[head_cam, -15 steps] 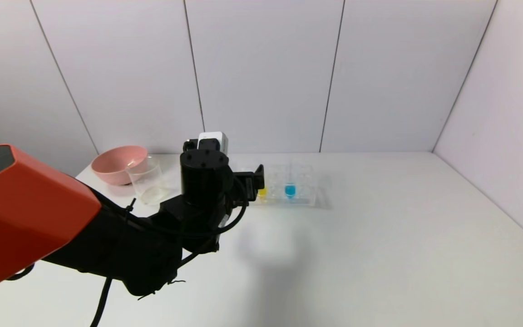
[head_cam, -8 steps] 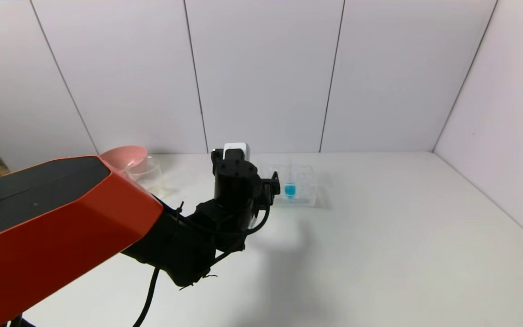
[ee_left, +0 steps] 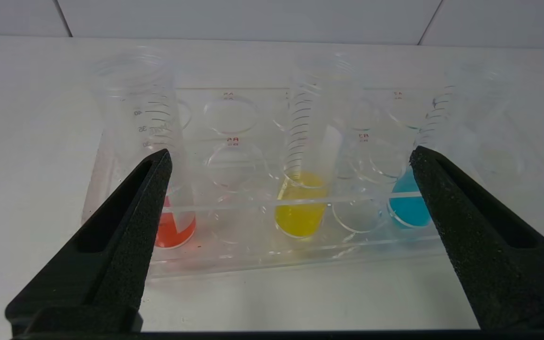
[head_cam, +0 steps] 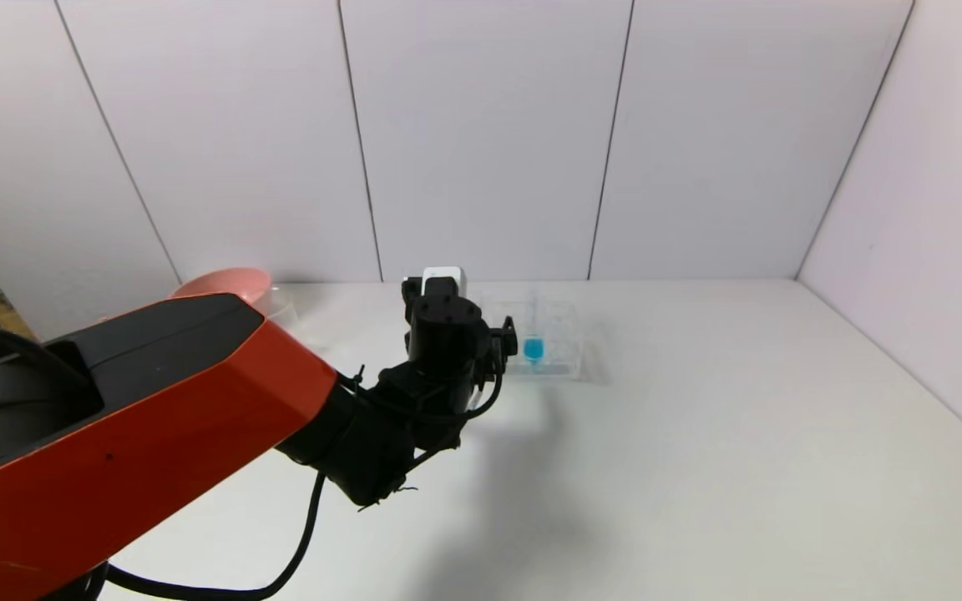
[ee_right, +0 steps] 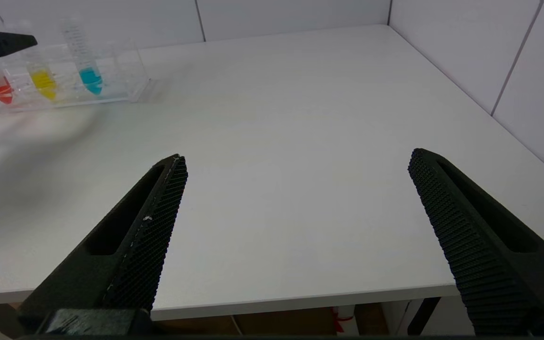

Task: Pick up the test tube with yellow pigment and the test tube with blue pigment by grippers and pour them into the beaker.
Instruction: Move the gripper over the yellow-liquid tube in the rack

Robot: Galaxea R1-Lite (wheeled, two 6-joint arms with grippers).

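Far left on the worktop [head_cam: 698, 434], the pink bowl [head_cam: 222, 282] and the beaker [head_cam: 281, 305] beside it are now mostly hidden behind the orange upper arm, which has swung forward and across over the last second. With it, the left gripper [ee_left: 286, 160] has travelled away from the beaker's side toward the clear tube rack [ee_left: 262, 262] and now sits just in front of it, jaws spread wide and holding nothing.

From the left wrist camera, the rack's front row reads red, yellow, blue: the red tube [ee_left: 147, 156] stands behind one fingertip, the test tube with yellow pigment [ee_left: 307, 156] stands upright midway between the two, and the test tube with blue pigment [ee_left: 423, 189] is partly behind the other fingertip. So the approach looks lined up on the yellow tube — the next step is likely to advance and close on it. Nothing has been lifted or poured yet.

The right gripper [ee_right: 295, 189] hangs open near the worktop's front edge, well apart from the rack — idle.

The worktop is plain matte white, boxed in by pale panelled walls with dark seams at the back and on the right.
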